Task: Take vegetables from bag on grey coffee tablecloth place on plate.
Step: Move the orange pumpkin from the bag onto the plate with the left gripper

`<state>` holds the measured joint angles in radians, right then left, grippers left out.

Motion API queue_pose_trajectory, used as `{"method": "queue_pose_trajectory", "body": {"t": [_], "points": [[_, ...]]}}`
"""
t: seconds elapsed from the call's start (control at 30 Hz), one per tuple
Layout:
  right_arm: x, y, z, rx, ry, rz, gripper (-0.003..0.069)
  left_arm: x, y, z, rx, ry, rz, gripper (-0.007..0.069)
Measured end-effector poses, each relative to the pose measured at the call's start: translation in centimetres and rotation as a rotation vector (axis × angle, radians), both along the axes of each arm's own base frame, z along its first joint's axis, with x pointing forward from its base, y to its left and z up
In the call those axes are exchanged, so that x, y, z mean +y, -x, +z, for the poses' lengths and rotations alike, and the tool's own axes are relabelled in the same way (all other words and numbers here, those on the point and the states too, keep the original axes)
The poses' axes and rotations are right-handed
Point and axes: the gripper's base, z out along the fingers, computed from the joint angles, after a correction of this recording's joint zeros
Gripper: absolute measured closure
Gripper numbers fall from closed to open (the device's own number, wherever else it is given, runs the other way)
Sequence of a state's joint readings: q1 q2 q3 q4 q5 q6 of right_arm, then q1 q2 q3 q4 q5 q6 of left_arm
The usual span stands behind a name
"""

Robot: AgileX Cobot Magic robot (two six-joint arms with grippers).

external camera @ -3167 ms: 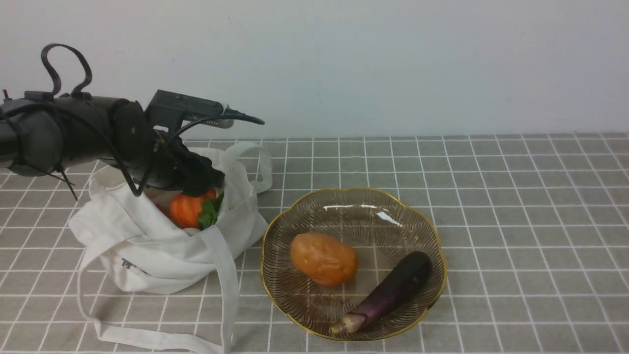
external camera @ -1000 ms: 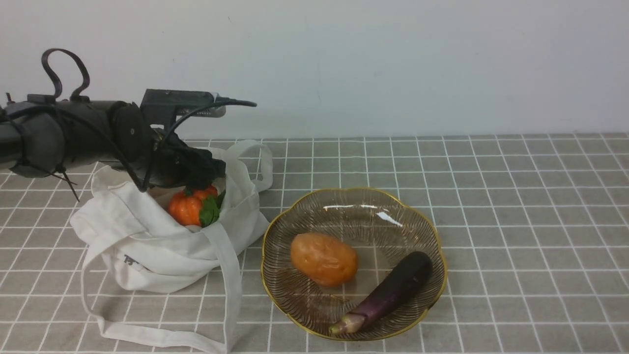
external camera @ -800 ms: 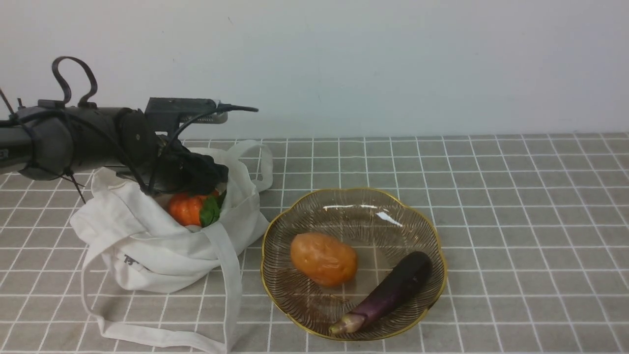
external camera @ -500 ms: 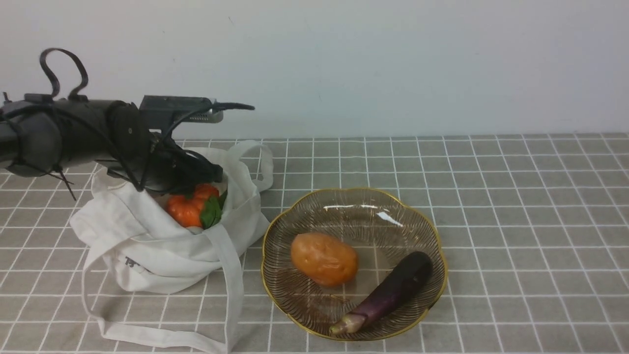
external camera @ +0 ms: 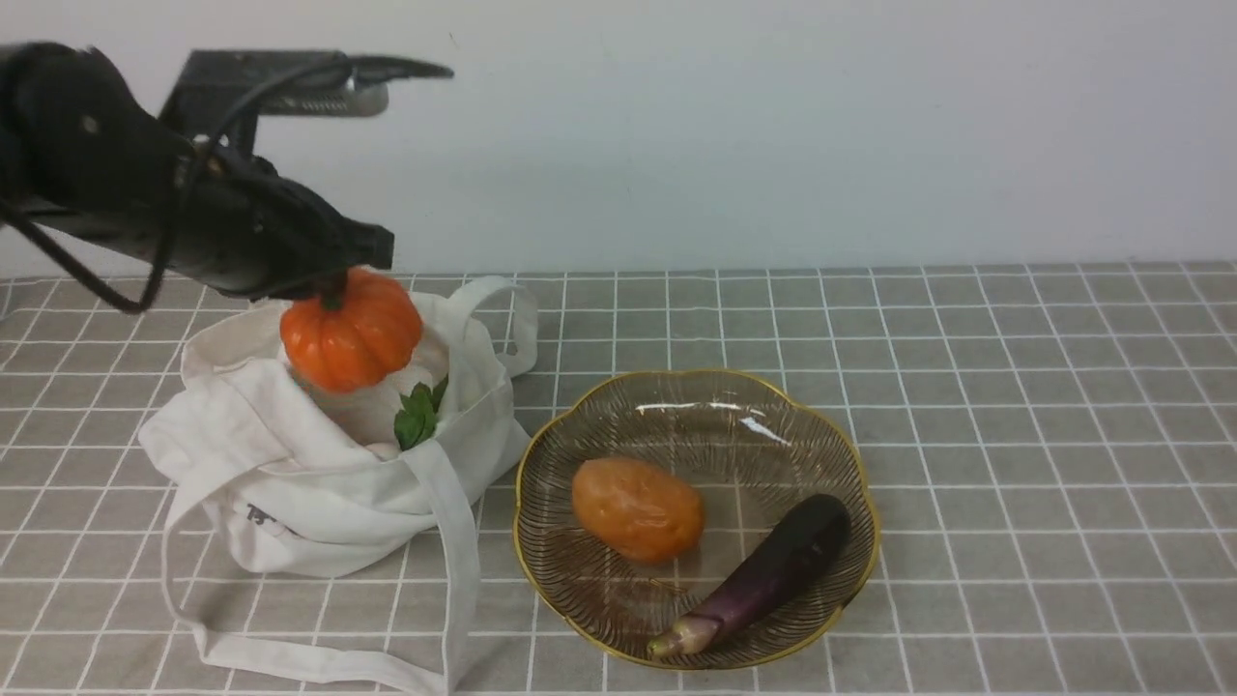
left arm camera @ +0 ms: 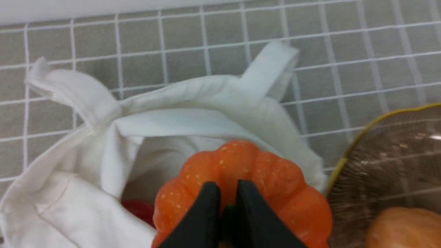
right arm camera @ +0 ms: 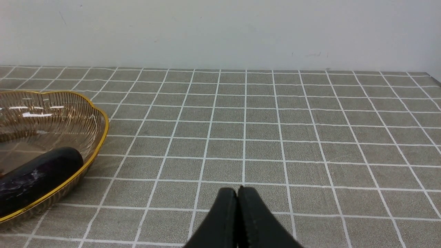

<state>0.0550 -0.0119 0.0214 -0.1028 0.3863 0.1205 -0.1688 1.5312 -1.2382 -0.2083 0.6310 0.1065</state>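
left gripper (left arm camera: 229, 215), one, black: fingers pinched on the green stem (external camera: 333, 293) of the pumpkin below it.
pumpkin (external camera: 351, 331), one, glossy orange, ribbed: hanging from that grip, stem up, above the mouth of the bag and, so far as i can judge, clear of the cloth folds.
right gripper (right arm camera: 237, 217), one, black: fingertips together, nothing between them, out over the tablecloth.
bag (external camera: 319, 512), one, white canvas, long straps, small dark mark: slumped open on the robot's left, beside the plate.
leafy sprig (external camera: 417, 416), one, green: in the bag's mouth, against the inner side nearest the plate.
red item (left arm camera: 139, 210), one, partly hidden: inside the bag, kind uncertain.
plate (external camera: 863, 570), one, smoky brown glass, gold scalloped rim: holding a brown potato-like piece (external camera: 638, 509) and a dark eggplant (external camera: 763, 580), lying apart.
tablecloth (external camera: 1053, 464), one, grey with white grid: under bag and plate.
step in hand, by my reading: lifting the pumpkin out of the bag, with the transfer to the plate still to be made.
next move, as i judge it: carry it sideways toward the robot's right, high enough to pass the near strap and the rim, then lower it into the bare far part of the plate, behind the potato-like piece, before letting go.
risk: a stem is a slim hold, and the round body may swing or turn.
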Motion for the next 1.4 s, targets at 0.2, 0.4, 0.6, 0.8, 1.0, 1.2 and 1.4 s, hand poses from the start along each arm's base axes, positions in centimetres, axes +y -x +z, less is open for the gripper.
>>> {"method": "queue_pose_trajectory", "body": {"t": [0.2, 0.4, 0.6, 0.8, 1.0, 1.2, 1.4], "points": [[0.0, 0.0, 0.0, 0.000, 0.000, 0.000, 0.0676, -5.5, 1.7, 0.5, -0.024, 0.044, -0.236, 0.0598], [0.0, 0.0, 0.0, 0.000, 0.000, 0.000, 0.0676, -10.1, 1.1, -2.5, -0.001, 0.093, -0.322, 0.0598], [0.0, 0.0, 0.0, 0.000, 0.000, 0.000, 0.0676, -13.7, -0.5, -6.6, 0.023, 0.196, -0.261, 0.0594], [0.0, 0.0, 0.0, 0.000, 0.000, 0.000, 0.0676, -14.9, -1.0, -8.7, 0.015, 0.171, -0.274, 0.0526], [0.0, 0.0, 0.0, 0.000, 0.000, 0.000, 0.0676, -14.9, -1.1, -9.0, 0.014, 0.160, -0.282, 0.0310], [0.0, 0.0, 0.0, 0.000, 0.000, 0.000, 0.0676, -14.9, -0.6, -8.5, 0.025, 0.153, -0.316, 0.0157], [0.0, 0.0, 0.0, 0.000, 0.000, 0.000, 0.0676, -12.7, 1.7, -2.7, -0.002, 0.192, -0.367, 0.0346]]}}
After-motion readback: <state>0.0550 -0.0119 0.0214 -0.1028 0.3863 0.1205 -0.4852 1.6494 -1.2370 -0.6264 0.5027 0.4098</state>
